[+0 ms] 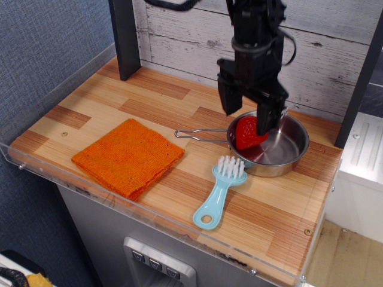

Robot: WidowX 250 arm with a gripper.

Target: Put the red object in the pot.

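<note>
The red strawberry lies inside the shiny steel pot, leaning against its left wall. The pot's thin wire handle points left over the wood. My black gripper hangs just above the strawberry with its two fingers spread apart, open and holding nothing. One finger is left of the fruit, the other over the pot's middle.
A flat orange knitted cloth lies at the front left. A light blue brush with white bristles lies in front of the pot. A dark post stands at the back left. A clear plastic lip runs along the table's front edge.
</note>
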